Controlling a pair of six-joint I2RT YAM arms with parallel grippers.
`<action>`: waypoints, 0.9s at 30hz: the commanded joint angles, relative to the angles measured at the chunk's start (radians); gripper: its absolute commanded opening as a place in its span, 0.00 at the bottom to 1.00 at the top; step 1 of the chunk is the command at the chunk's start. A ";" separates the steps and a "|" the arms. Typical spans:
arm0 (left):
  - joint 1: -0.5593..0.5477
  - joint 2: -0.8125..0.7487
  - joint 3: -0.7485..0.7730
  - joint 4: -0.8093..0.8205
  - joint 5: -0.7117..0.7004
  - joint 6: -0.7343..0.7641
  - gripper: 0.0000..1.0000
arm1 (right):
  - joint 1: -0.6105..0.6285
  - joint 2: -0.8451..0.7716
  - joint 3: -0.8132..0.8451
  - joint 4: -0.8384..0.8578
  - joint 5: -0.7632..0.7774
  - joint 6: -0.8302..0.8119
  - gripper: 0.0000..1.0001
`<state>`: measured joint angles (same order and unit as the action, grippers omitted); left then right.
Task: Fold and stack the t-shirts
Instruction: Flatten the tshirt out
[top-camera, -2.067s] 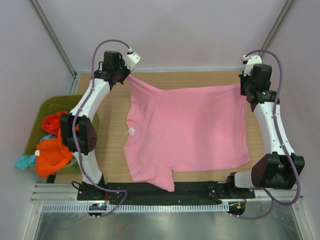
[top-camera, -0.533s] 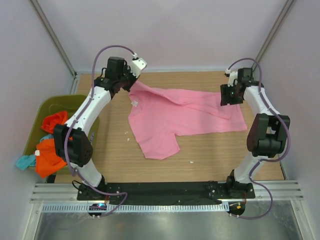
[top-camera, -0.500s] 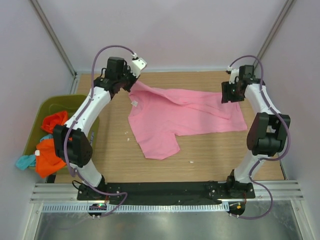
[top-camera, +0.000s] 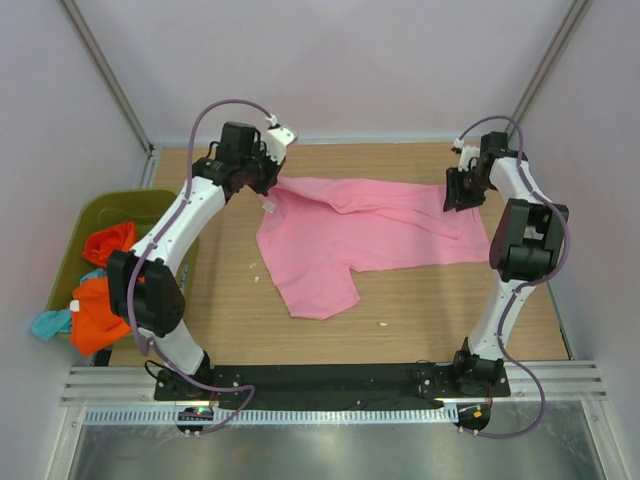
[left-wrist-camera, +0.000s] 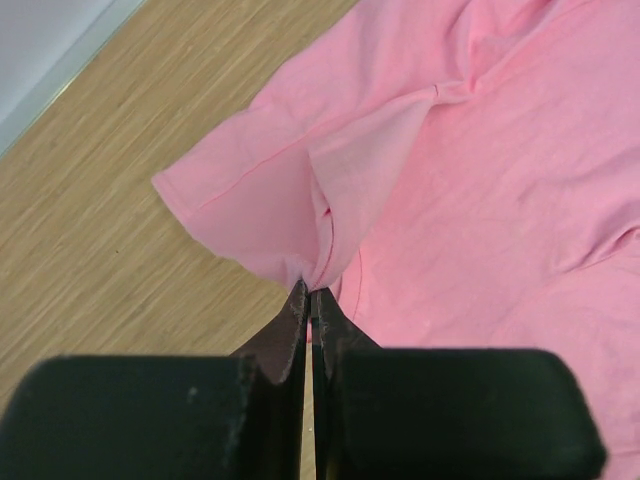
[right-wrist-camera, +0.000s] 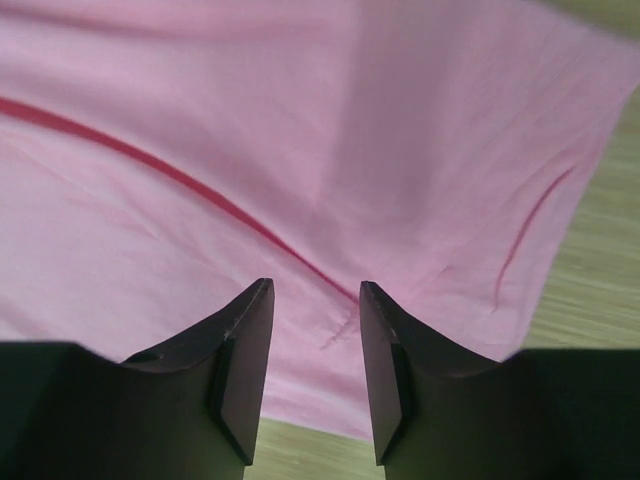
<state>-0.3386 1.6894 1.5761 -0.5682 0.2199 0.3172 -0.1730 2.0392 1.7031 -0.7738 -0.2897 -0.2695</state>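
A pink t-shirt (top-camera: 370, 235) lies folded over on the wooden table (top-camera: 420, 310), one sleeve pointing toward the near side. My left gripper (top-camera: 272, 181) is shut on the shirt's far left sleeve edge; in the left wrist view the pinched fabric (left-wrist-camera: 300, 200) bunches at the gripper's (left-wrist-camera: 311, 292) closed tips. My right gripper (top-camera: 455, 195) is open just above the shirt's far right corner. In the right wrist view the gripper (right-wrist-camera: 316, 295) holds nothing, and pink cloth (right-wrist-camera: 300, 150) lies flat below it.
A green bin (top-camera: 70, 255) stands left of the table with orange (top-camera: 100, 305) and teal (top-camera: 48, 323) garments in it. Grey walls close the far side and both sides.
The right arm lowered the shirt's far right corner, so the shirt went from spread out to folded. The right gripper has let go of its corner; the left still holds.
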 joint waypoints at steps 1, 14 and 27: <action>-0.004 0.007 -0.013 -0.024 0.006 0.002 0.00 | -0.016 0.019 -0.008 -0.116 -0.069 -0.043 0.45; -0.005 0.075 0.019 -0.032 0.032 -0.029 0.00 | -0.056 0.022 -0.062 -0.105 -0.032 -0.040 0.40; -0.007 0.095 0.030 -0.032 0.030 -0.036 0.00 | -0.060 0.047 -0.069 -0.085 0.029 -0.045 0.40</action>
<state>-0.3405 1.7832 1.5688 -0.6044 0.2321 0.2920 -0.2287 2.0991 1.6199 -0.8749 -0.2951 -0.3054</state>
